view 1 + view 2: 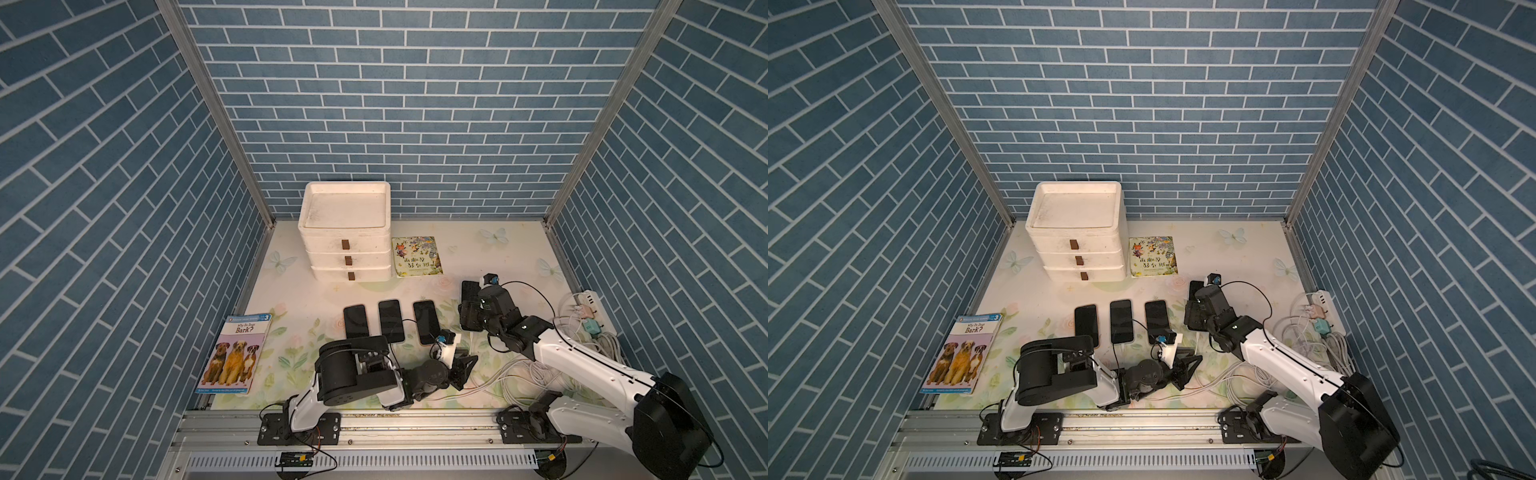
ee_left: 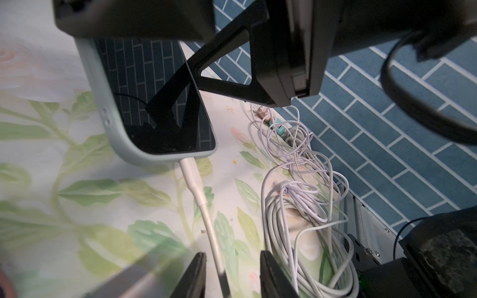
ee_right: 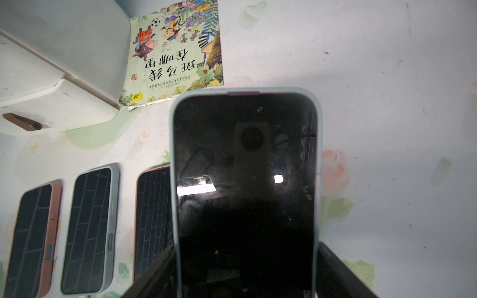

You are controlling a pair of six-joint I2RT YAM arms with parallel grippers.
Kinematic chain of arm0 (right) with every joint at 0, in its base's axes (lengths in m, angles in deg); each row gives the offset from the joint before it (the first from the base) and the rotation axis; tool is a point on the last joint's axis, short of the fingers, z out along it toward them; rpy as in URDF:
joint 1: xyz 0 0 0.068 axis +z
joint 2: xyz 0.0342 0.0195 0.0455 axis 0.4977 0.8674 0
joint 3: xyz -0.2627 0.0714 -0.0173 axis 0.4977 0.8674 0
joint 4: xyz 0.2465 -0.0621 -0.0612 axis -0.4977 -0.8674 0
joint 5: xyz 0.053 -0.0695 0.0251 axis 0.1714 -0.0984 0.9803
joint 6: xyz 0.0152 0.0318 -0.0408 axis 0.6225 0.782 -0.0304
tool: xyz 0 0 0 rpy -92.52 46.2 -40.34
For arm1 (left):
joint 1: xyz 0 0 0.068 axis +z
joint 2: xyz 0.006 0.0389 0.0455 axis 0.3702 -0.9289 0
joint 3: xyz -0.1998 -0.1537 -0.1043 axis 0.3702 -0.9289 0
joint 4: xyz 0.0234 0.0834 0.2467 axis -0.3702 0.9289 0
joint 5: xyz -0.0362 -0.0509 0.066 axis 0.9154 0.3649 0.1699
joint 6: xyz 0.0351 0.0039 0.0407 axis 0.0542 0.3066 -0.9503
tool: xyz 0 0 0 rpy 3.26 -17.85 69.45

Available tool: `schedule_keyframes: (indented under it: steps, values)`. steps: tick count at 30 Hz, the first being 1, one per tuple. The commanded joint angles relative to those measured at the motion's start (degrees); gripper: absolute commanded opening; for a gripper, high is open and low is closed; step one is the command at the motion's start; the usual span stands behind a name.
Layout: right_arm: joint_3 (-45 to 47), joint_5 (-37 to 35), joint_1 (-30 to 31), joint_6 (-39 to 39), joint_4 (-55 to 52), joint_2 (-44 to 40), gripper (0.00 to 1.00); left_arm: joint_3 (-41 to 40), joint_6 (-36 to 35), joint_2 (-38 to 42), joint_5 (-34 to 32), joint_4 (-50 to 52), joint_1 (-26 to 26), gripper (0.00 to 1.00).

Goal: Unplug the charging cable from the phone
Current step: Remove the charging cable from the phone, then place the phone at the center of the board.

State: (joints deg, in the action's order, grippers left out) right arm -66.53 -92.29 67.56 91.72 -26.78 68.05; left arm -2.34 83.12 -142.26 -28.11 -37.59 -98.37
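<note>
Books [image 1: 417, 255]: two; phones [image 3: 245, 180]: four; cables [image 2: 192, 180]: perhaps four.

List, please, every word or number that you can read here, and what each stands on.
"Why Do Dogs Bark?" on the cover of the dog book.
"3" in that cover's top corner.
"斑马线在哪里", it seems, on the picture book.
Smaller print on both covers: too small to read.
</note>
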Motion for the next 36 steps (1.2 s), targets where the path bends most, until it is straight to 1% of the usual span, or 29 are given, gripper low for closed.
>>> schedule_keyframes:
  steps: [1,3,7,13,20,23,26,28,30,33,34,36]
  values:
    - [0.63,-0.28,0.05,1.63,4.00,-2.47,0.12,0.57,-0.79,-0.68,1.10,2.74,-0.04,0.34]
    - [1.06,-0.29,0.02,1.72,4.49,-3.19,0.11,0.69,-0.58,-0.56,1.46,3.23,0.21,0.33]
    - [1.54,-0.35,0.07,1.71,5.20,-3.73,0.11,0.70,-0.43,-0.30,1.66,3.62,0.44,0.19]
    - [2.48,-0.91,0.02,1.50,6.81,-5.00,0.11,1.15,-0.42,0.20,1.24,5.13,0.46,0.01]
    - [1.59,-4.28,-0.03,-0.05,10.45,-5.68,0.11,0.55,-0.55,0.24,1.21,4.58,0.45,0.00]
    - [-1.19,-6.81,-0.28,-1.22,10.87,-5.09,0.11,0.22,-0.53,0.06,1.09,4.22,0.36,0.00]
    - [-4.04,-6.93,-1.33,-1.72,10.49,-3.53,0.11,-0.32,-0.53,0.42,0.50,4.00,0.39,0.00]
    - [-6.05,-7.47,-2.19,-1.63,7.84,-1.66,0.10,-0.94,-0.71,1.56,-0.81,4.44,0.39,0.00]
    - [-6.55,-7.20,-3.37,-1.51,5.51,-0.37,0.09,-2.30,-1.42,4.05,-2.53,4.29,0.40,0.22]
    - [-5.26,-6.39,-5.49,-1.31,1.91,0.22,0.09,-4.76,-3.81,9.11,-5.17,3.99,0.35,0.46]
    - [-4.54,-5.90,-6.21,-1.34,0.82,0.10,0.10,-5.25,-4.57,10.88,-6.15,4.64,0.35,0.51]
    - [-3.50,-4.84,-7.50,-1.88,-1.15,0.31,0.12,-6.44,-6.06,14.70,-8.23,6.85,0.36,0.57]
